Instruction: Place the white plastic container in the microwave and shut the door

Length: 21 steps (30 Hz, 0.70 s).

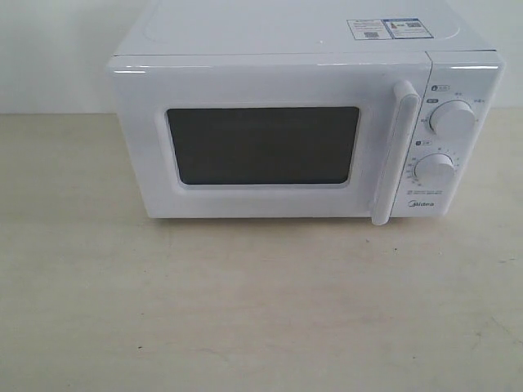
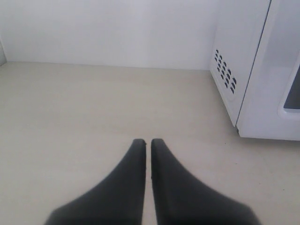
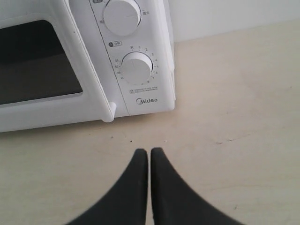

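Microwave (image 1: pixel 304 90) stands on the worktop (image 1: pixel 245 310), door (image 1: pixel 261 147) flush shut, handle (image 1: pixel 396 155) beside the two dials (image 1: pixel 452 118). Left gripper (image 2: pixel 148 143): fingers clenched together, holding nothing, low over the worktop by the microwave's vented side. Right gripper (image 3: pixel 149 152): fingers likewise clenched, holding nothing, before the dial panel.

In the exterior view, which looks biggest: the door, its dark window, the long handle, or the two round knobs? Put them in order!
1. door
2. dark window
3. handle
4. upper dial and lower dial: they look about the same size, so I won't rank them.
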Each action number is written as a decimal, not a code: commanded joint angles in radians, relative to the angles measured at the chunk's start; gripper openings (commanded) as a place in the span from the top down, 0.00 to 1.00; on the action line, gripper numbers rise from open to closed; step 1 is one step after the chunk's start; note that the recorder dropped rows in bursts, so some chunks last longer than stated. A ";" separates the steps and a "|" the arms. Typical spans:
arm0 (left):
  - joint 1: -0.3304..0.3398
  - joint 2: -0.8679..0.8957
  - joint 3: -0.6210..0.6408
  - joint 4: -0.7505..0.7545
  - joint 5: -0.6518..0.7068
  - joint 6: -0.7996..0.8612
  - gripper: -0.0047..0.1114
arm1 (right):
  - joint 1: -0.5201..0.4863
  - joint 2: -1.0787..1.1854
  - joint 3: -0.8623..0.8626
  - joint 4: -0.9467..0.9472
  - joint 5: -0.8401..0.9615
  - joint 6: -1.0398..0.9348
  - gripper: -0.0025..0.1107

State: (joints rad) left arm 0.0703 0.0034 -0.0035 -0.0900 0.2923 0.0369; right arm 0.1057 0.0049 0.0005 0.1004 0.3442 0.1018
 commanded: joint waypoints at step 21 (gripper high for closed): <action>-0.016 -0.003 0.004 0.001 0.000 -0.007 0.92 | -0.007 -0.005 0.000 0.000 -0.002 0.002 0.98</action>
State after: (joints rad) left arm 0.0595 0.0034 -0.0035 -0.0900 0.2923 0.0369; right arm 0.1019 0.0049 0.0005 0.1045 0.3442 0.1083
